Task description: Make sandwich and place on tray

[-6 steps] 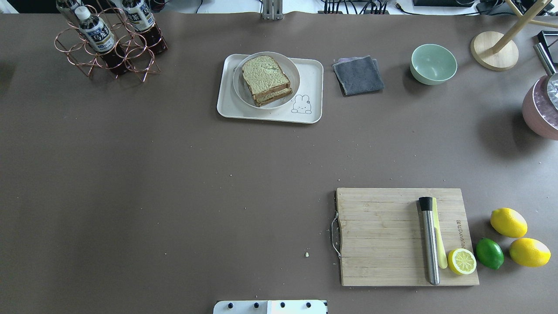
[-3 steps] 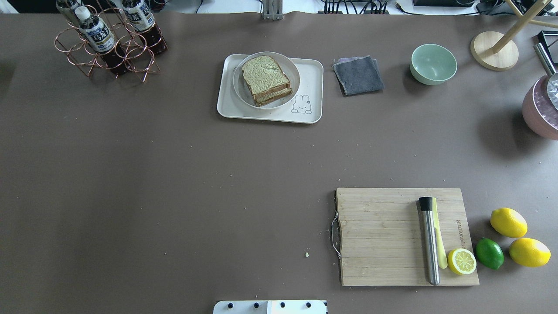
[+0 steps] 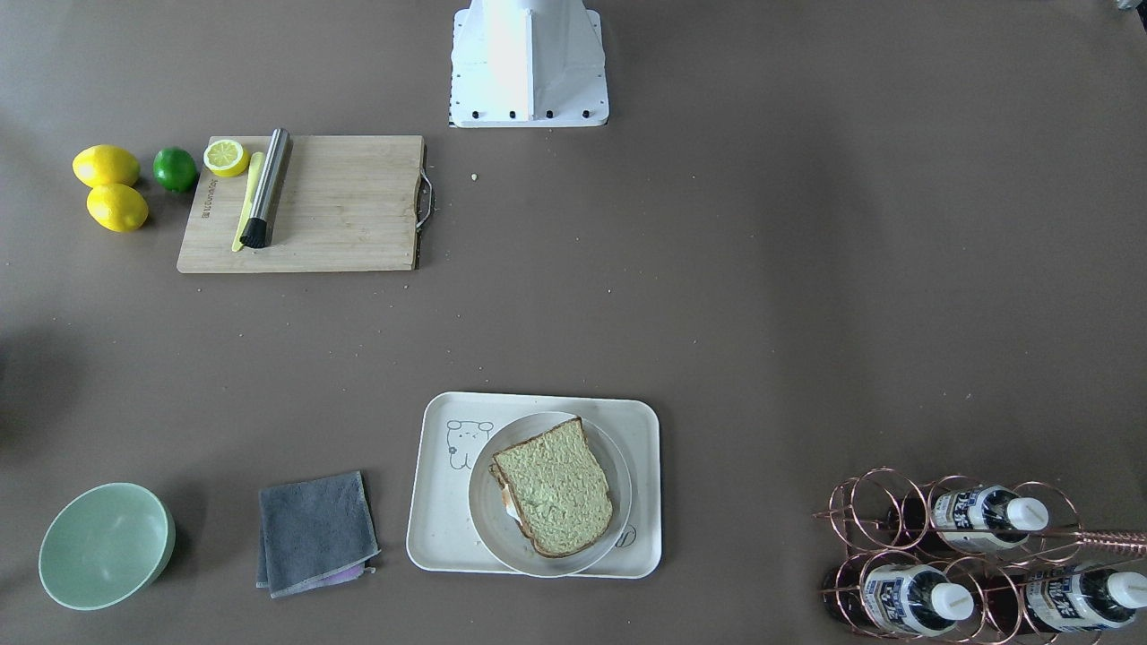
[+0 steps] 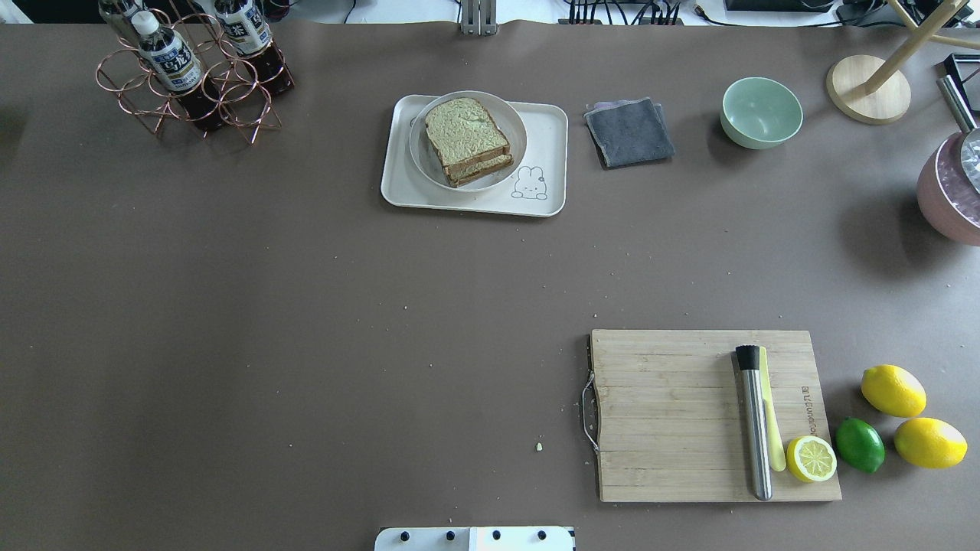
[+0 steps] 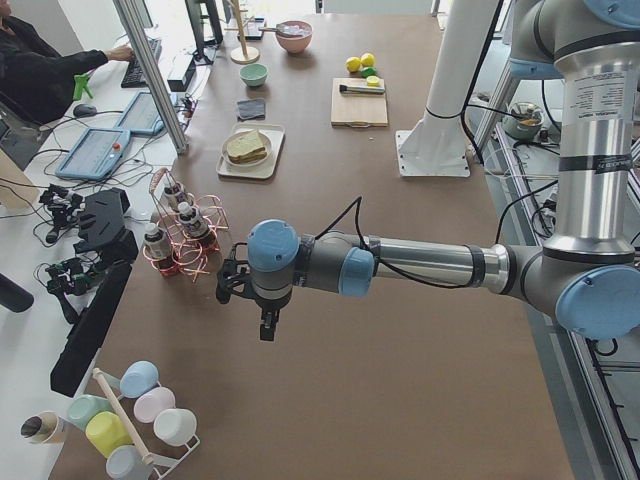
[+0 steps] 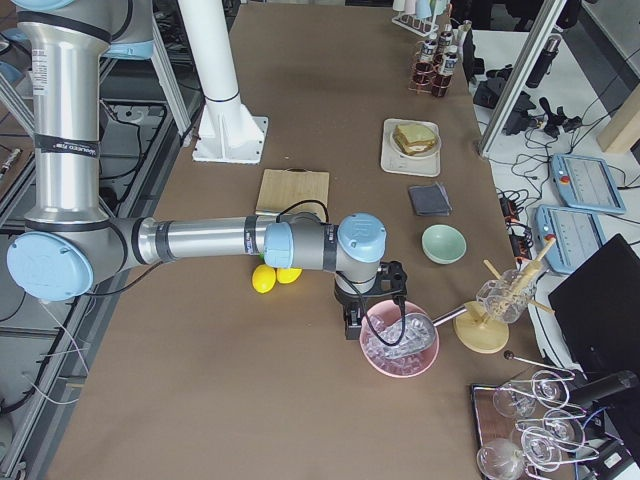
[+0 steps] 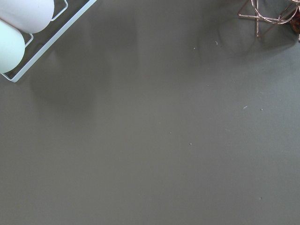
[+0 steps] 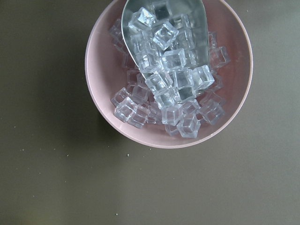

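1. Sandwich (image 3: 554, 488) in the front-facing view lies on a round plate (image 3: 625, 502), and the plate rests on the cream tray (image 3: 439, 528). A bit of white egg (image 3: 508, 509) peeks out at one edge. The top slice looks slightly askew, so a nudge could probably slide it off. No arm shows here.

2. Overhead, the stacked slices sit toward one side of the plate, inside the tray's rim. To my eye the task looks finished. The main risk is any further contact, since the plate would likely skate on the smooth tray.

3. From the table's left end, the left gripper (image 5: 265, 325) hangs above bare table, well apart from the tray. I cannot tell whether its pincer is apart or together. The copper bottle rack (image 5: 185, 240) stands near it, and a careless swing could topple the bottles.

4. From the right end, the right gripper (image 6: 352, 325) hangs just beside the pink bowl (image 6: 436, 345) of ice. Whether its pincer is parted or closed cannot be told. A low move might clip the rim and spill the cubes.

5. The left wrist camera shows bare table, pale cups (image 7: 14, 18) at one corner and copper wire at another. No fingers are in view.

6. The right wrist camera looks straight down on ice cubes (image 8: 168, 84) and a metal scoop (image 8: 199, 28). A straight descent would hit them.
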`<state>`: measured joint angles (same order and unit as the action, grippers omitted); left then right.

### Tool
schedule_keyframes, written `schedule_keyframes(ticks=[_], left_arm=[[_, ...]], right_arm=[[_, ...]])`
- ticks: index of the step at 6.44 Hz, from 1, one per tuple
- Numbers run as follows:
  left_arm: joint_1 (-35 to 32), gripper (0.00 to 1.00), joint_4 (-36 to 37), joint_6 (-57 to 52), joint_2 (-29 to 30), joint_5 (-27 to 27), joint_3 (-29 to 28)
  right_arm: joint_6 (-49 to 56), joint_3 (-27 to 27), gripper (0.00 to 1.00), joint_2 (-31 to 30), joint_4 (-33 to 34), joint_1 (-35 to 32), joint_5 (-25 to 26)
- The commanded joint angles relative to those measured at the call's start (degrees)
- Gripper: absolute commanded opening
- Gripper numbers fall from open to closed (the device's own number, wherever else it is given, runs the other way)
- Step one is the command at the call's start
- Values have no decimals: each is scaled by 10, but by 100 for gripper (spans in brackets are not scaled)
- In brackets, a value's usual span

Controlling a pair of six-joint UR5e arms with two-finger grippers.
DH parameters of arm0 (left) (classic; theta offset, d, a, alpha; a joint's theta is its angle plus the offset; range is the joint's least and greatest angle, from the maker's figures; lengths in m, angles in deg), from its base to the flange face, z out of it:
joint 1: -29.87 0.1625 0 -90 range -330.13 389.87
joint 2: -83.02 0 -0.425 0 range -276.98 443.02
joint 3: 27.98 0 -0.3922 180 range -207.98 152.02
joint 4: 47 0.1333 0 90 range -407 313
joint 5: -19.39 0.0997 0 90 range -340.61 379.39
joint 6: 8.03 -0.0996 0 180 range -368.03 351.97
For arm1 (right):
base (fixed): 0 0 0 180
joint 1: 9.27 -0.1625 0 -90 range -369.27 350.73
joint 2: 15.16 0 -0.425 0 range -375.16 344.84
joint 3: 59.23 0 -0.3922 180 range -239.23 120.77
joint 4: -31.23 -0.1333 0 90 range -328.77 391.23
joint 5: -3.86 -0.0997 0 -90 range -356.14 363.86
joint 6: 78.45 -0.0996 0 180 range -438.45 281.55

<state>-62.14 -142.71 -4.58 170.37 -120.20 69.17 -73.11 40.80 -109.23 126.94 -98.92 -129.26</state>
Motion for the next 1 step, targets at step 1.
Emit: schedule_keyframes(ticks=[1], left_arm=[[1, 97, 0, 1, 0, -1, 1]], right_arm=[[0, 0, 100, -1, 0, 0, 0]])
